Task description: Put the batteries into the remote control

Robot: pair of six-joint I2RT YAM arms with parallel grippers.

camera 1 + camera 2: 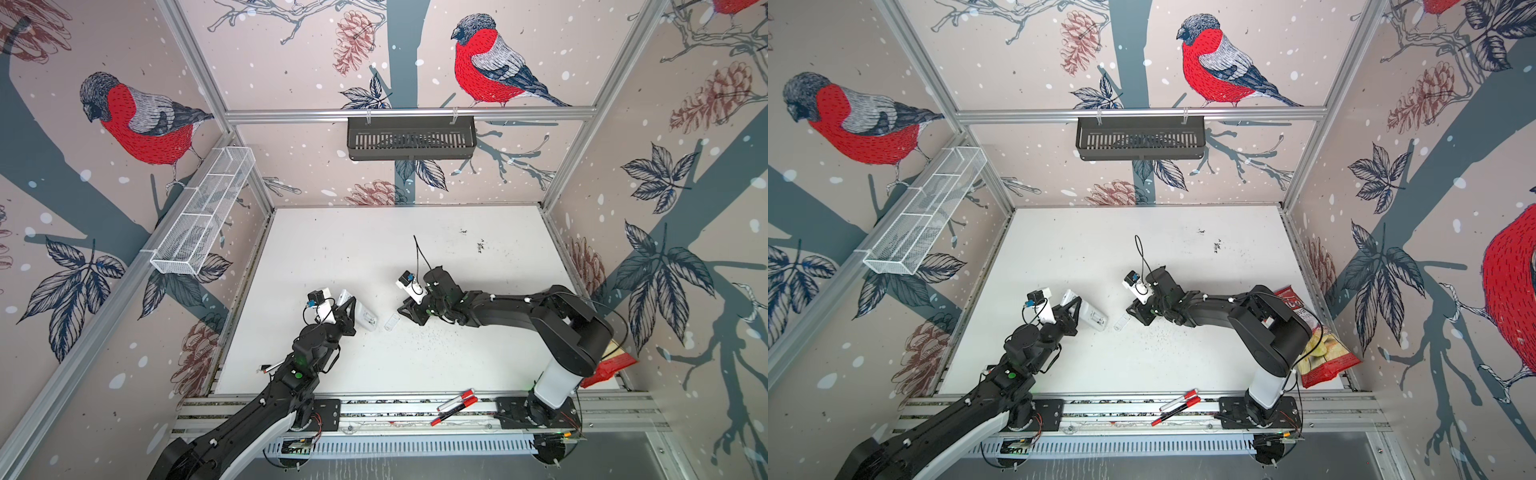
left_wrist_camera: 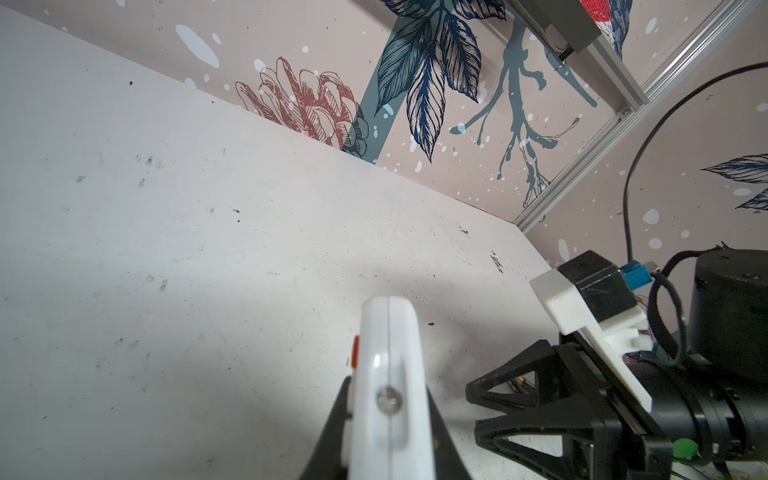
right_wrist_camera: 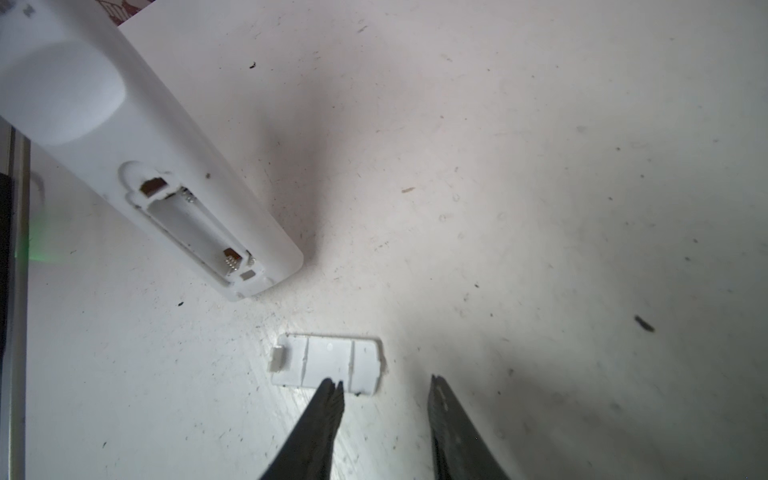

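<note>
My left gripper (image 2: pixel 384 419) pinches the remote control (image 3: pixel 137 137), its battery bay (image 3: pixel 195 232) uncovered. My right gripper (image 3: pixel 383 380) hangs with jaws spread over the loose cover (image 3: pixel 328 357), just beside the remote's open end.

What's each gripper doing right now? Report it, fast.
Left gripper: closed on the long slim white plastic remote control.
Right gripper: open, holding nothing, poised at the small flat white battery cover.

The left arm (image 1: pixel 257 411) extends forward, the left gripper (image 1: pixel 348 303) clamped on the remote control (image 1: pixel 365 318). The right arm (image 1: pixel 507 309) reaches toward centre, the right gripper (image 3: pixel 384 384) angled downward, jaws parted, empty.
</note>
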